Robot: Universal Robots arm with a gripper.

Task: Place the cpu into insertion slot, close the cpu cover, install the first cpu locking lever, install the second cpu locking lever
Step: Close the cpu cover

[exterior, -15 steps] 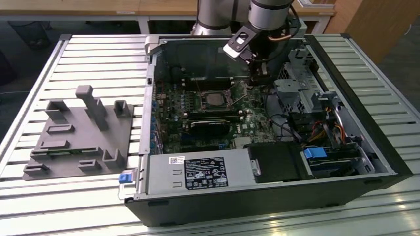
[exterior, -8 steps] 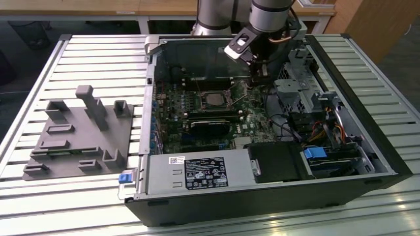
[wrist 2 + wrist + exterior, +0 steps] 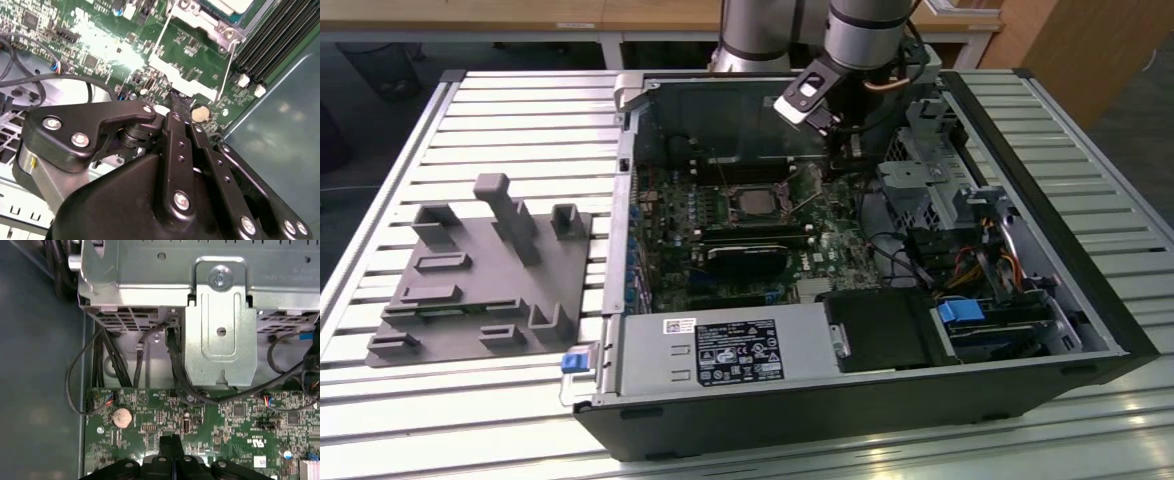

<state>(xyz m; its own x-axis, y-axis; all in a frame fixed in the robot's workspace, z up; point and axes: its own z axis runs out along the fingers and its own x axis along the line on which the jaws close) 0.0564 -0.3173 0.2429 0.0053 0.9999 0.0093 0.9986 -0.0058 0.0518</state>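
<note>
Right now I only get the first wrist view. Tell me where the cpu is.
Observer: In the exterior view the cpu lies seated mid-board, silver top up.
Operator: Report the cover.
Observer: In the second wrist view the cover stands open, swung up away from the cpu.
Operator: Place the gripper against it.
Observer: The gripper, shut, points at the board just beside the cover, near a thin wire lever.
</note>
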